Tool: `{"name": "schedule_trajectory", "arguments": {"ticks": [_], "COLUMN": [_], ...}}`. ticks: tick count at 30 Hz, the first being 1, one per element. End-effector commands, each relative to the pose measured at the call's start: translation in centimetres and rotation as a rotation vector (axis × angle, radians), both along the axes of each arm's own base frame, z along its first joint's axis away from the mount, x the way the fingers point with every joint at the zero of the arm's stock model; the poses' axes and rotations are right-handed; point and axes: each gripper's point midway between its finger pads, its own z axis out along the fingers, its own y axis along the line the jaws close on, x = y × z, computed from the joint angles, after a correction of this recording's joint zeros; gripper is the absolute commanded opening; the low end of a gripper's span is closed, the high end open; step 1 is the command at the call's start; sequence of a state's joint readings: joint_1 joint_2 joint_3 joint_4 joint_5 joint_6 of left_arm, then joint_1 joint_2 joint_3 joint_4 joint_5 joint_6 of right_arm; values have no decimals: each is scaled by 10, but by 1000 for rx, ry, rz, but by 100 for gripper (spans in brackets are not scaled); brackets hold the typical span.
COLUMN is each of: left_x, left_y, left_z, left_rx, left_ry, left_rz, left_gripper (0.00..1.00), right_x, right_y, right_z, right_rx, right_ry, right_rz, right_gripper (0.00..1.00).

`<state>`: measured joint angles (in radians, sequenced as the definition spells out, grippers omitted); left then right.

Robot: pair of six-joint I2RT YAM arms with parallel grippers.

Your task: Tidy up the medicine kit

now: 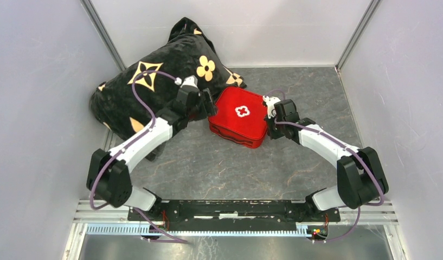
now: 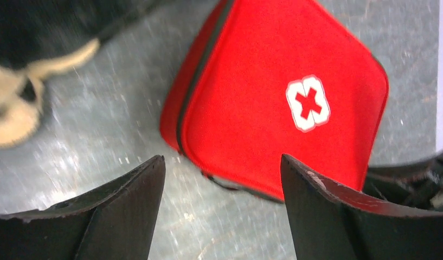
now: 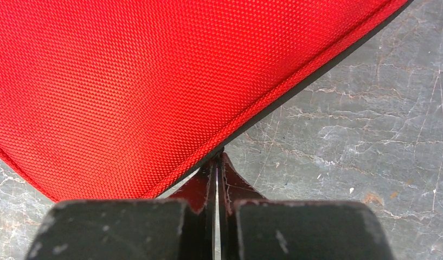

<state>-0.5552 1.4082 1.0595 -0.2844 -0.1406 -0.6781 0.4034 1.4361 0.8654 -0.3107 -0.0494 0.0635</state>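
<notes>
A grey marbled tabletop point(image 1: 219, 168) is boxed in by plain pale walls point(image 1: 34, 108). Both arms reach forward and inward from the near edge. Mid-table between them lies the red hard-shell zip case with a white cross emblem point(image 1: 238, 125). The left gripper point(image 2: 222, 160) hovers just beside it, fingers wide apart and empty. The right gripper point(image 3: 217, 157), fingers pressed together, touches the case's black-piped edge. Behind is a black pillow with gold flowers point(image 1: 154, 81).

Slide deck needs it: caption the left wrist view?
Open left hand facing the closed red medicine kit on the grey table.
</notes>
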Motion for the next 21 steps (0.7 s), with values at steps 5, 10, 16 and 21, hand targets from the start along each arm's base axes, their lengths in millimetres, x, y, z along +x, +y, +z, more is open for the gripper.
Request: {"name": "schedule_trajectory", "arguments": {"ticks": [5, 10, 16, 21], "left_x": [46, 72, 111, 117], "left_y": [-14, -21, -7, -14], "left_z": [-29, -15, -24, -48], "left_rx": [94, 142, 217, 111], "left_ry": [83, 17, 39, 78], "left_rz": [-247, -335, -392, -493], "left_gripper": [84, 84, 83, 82], "right_x": [8, 3, 1, 0], "right_y": [13, 14, 16, 19], "right_z": [17, 18, 17, 17], "right_rx": [83, 91, 98, 107], "right_ry": [-44, -46, -42, -35], "right_rz": [38, 54, 75, 85], "right_gripper": [0, 0, 0, 0]}}
